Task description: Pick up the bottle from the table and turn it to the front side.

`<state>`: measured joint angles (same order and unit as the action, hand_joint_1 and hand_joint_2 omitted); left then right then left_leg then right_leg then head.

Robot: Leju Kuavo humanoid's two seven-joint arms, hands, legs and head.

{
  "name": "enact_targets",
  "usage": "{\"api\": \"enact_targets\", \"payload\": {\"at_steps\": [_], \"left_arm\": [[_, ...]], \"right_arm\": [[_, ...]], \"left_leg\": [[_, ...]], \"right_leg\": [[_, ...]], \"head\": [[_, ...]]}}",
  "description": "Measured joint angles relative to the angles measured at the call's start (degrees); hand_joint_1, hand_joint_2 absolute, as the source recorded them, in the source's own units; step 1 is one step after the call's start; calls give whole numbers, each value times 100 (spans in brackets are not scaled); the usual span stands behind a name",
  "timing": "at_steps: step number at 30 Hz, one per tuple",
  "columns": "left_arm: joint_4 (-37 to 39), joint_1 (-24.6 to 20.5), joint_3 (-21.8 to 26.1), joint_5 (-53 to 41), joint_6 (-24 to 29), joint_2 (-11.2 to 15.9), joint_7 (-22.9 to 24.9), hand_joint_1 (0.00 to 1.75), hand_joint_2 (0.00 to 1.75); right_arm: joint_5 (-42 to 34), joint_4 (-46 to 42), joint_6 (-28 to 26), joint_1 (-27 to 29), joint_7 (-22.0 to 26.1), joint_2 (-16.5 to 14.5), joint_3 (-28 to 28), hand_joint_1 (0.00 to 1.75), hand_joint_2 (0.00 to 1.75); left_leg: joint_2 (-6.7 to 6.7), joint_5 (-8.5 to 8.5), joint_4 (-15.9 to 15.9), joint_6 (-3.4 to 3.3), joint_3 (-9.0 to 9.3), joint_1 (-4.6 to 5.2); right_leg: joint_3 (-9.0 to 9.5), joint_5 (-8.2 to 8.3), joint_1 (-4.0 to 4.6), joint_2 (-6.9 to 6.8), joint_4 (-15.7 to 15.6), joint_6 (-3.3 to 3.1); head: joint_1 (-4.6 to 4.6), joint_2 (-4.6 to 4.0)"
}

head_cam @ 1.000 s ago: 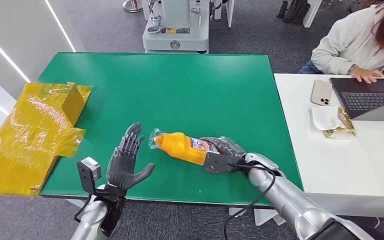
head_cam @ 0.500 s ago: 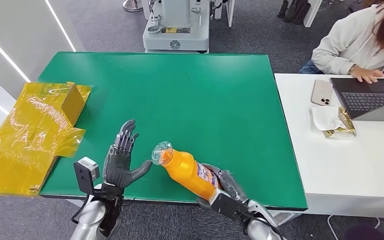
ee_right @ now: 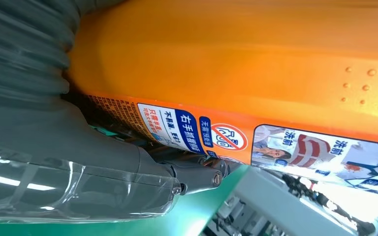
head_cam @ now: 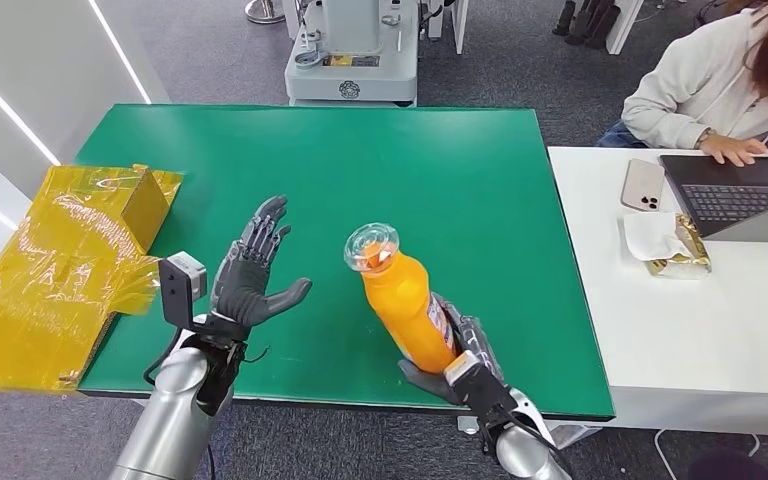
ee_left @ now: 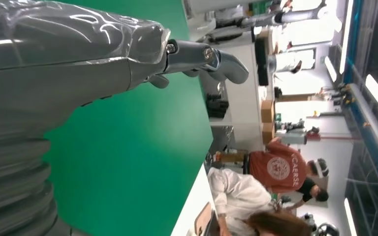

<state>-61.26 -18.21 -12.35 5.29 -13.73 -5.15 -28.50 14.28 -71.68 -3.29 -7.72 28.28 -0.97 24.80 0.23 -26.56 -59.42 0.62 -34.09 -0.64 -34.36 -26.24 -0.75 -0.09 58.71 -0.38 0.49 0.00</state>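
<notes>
Head view: glossy orange bottle (head_cam: pixel 408 305)

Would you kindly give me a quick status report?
Right robot hand grips orange bottle, raised, cap up. Left robot hand open beside it. Nothing in the way.

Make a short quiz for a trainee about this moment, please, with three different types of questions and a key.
1. True or false: the left robot hand grips the orange bottle.
2. Which thing lies on the white desk next to the laptop? A) phone B) cup C) scissors
3. Fill in: the bottle's clear cap points ____ from the green table.

Key
1. False: the right robot hand grips it; the left is spread and holds nothing.
2. A
3. up
</notes>
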Motion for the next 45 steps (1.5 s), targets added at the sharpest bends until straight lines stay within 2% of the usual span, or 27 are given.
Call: {"api": "enact_targets", "payload": {"at_steps": [5, 10, 15, 23, 31, 41, 45], "left_arm": [[245, -206, -18, 50, -56, 41, 53, 0, 175], [598, -556, -85, 492, -550, 122, 344, 0, 175], [1085, -1017, -201, 778, -911, 303, 585, 0, 175], [1732, -1479, -316, 1225, -1542, 668, 697, 0, 175], [1902, -1685, -374, 1311, -1547, 849, 749, 0, 175], [1944, -1809, -493, 1454, -1436, 844, 747, 0, 175], [1886, -1882, -557, 1562, -1302, 753, 712, 0, 175]], "right_arm": [[-36, 94, -6, -103, 39, -58, -72, 175, 175], [-200, 250, -84, -340, 269, -73, -113, 175, 175], [-245, 432, -154, -753, 402, -73, -121, 175, 175], [-39, 570, -447, -1276, 258, -15, -211, 175, 175], [-34, 622, -450, -1506, 265, 89, -340, 175, 175], [-66, 630, -451, -1657, 208, 87, -343, 175, 175], [-273, 733, -440, -1781, 276, 21, -370, 175, 175]], "left_leg": [[0, 0, 0, 0, -4, 0], [1, 0, 0, 1, -12, 0], [4, 8, -1, -1, -10, 0], [3, 9, -1, 0, -12, 0], [2, 9, -1, 0, -14, 0], [2, 9, -2, 0, -13, 0], [2, 9, -3, 0, -14, 0]], "right_leg": [[-4, 0, 0, 0, 0, 0], [-13, 2, 0, 1, 1, -1], [-12, 7, 0, 3, 2, -5], [-17, 7, 1, 4, 5, -6], [-17, 7, 0, 3, 4, -6], [-17, 7, 0, 3, 5, -6], [-17, 7, 0, 2, 5, -6]], "head": [[-1, 0], [-1, 0], [1, 0], [1, 0], [-1, 0], [0, 0], [0, 0]]}}
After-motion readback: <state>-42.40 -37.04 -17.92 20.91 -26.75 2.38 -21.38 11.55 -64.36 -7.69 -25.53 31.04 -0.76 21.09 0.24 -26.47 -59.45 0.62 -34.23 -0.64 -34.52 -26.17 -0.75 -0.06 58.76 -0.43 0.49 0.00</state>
